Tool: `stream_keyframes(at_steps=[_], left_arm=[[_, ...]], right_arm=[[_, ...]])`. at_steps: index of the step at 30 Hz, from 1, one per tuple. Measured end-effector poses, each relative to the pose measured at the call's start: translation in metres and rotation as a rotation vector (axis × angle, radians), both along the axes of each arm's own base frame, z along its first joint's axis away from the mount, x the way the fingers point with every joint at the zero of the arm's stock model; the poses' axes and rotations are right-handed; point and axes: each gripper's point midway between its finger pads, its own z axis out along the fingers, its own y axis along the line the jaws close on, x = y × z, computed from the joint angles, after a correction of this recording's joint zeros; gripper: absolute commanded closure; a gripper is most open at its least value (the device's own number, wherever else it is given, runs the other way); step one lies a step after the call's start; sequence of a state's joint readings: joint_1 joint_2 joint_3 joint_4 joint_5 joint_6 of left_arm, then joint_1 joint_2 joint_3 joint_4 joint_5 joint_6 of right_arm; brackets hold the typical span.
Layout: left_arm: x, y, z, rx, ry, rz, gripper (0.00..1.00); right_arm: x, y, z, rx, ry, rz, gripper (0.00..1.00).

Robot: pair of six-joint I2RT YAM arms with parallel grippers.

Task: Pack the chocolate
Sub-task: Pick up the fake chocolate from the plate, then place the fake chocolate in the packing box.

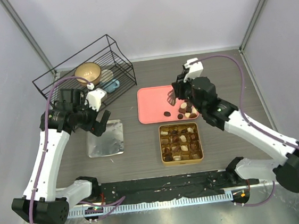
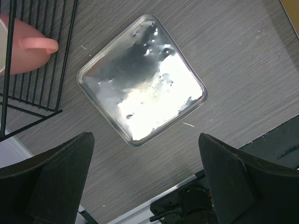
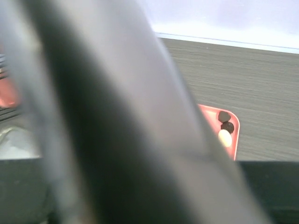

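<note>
Most cells of gold tin (image 1: pixel 180 143) were filled, few looked free. Handful of chocolates (image 1: pixel 186 109) lay on pink tray (image 1: pixel 151 104), yet to pack. Over tray hung right claw (image 1: pixel 173 95); grip impossible to tell, view blocked. Idle left claw (image 2: pixel 145 144) gaped wide, empty, over silver lid (image 2: pixel 142 79).

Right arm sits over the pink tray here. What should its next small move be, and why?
If the right gripper already has a chocolate, probably carry it over to the gold tin; if not, lower to take one from the tray. The gripper hangs above the tray, loose pieces lie beside it, and the gold tin seems to have free cells. Whether the gripper already holds one I cannot tell: its wrist view is blocked.
</note>
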State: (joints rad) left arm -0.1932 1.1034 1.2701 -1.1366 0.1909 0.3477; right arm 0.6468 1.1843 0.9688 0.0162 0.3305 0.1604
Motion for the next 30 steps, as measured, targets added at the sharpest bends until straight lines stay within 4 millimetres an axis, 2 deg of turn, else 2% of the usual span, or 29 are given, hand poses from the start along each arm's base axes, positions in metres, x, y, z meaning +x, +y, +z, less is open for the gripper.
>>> stream_keyframes(at_steps=[3, 5, 9, 15, 22, 30], left_arm=[[0.000, 0.000, 0.000, -0.001, -0.002, 0.000, 0.00], [0.000, 0.000, 0.001, -0.001, -0.005, 0.000, 0.00], [-0.003, 0.001, -0.005, 0.000, 0.002, -0.001, 0.00], [-0.008, 0.001, -0.020, 0.007, 0.040, -0.001, 0.00], [-0.007, 0.001, -0.020, 0.004, 0.037, 0.002, 0.00], [-0.007, 0.000, -0.019, -0.003, 0.038, 0.009, 0.00]], right_arm=[[-0.026, -0.007, 0.017, 0.033, -0.004, 0.021, 0.76], [-0.046, -0.013, 0.019, 0.058, 0.009, 0.040, 0.76], [-0.087, -0.024, 0.000, 0.102, 0.089, 0.092, 0.75], [-0.131, -0.035, -0.023, 0.167, 0.211, 0.142, 0.75], [-0.156, -0.036, -0.034, 0.188, 0.299, 0.187, 0.74], [-0.166, -0.038, -0.059, 0.147, 0.379, 0.198, 0.67]])
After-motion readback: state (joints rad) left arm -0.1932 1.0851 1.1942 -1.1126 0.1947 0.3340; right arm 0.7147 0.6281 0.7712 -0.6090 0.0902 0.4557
